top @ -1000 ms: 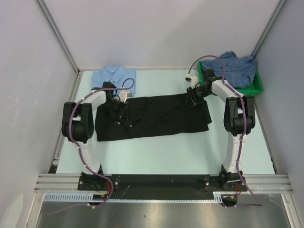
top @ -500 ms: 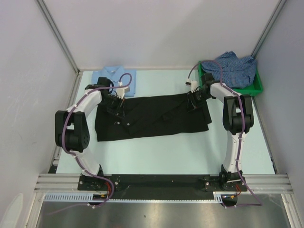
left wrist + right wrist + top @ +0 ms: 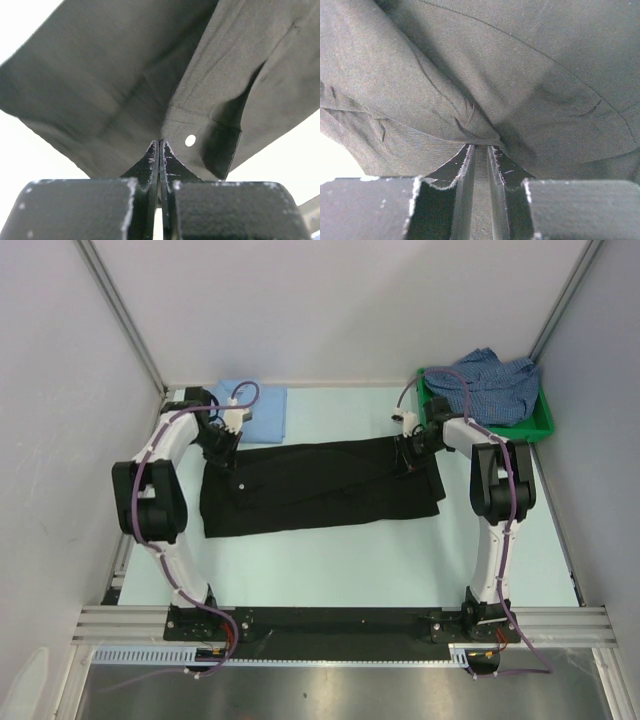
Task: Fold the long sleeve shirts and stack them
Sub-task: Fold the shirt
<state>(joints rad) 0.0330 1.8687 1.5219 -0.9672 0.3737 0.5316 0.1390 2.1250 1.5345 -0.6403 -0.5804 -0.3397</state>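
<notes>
The black long sleeve shirt [image 3: 320,488] lies spread across the middle of the table. My left gripper [image 3: 222,447] is at its back left corner. In the left wrist view the fingertips [image 3: 159,144] are shut on a raised edge of the black cloth [image 3: 125,90], beside a pale button [image 3: 190,140]. My right gripper [image 3: 404,458] is at the shirt's back right edge. Its jaws [image 3: 481,148] are pinched on a fold of black fabric [image 3: 520,75] that shows between them. A folded light blue shirt [image 3: 265,405] lies at the back left. The checked shirt [image 3: 490,380] is heaped in the bin.
The green plastic bin [image 3: 541,423] stands at the back right corner, just behind my right arm. Grey walls close in the table on the left, back and right. The light blue shirt lies right behind my left gripper.
My left gripper shut on the black shirt's edge and moved back and left, drawing the sleeve's cuff end across the shirt. My right gripper stayed nearly in place and tightened slightly on the cloth.
</notes>
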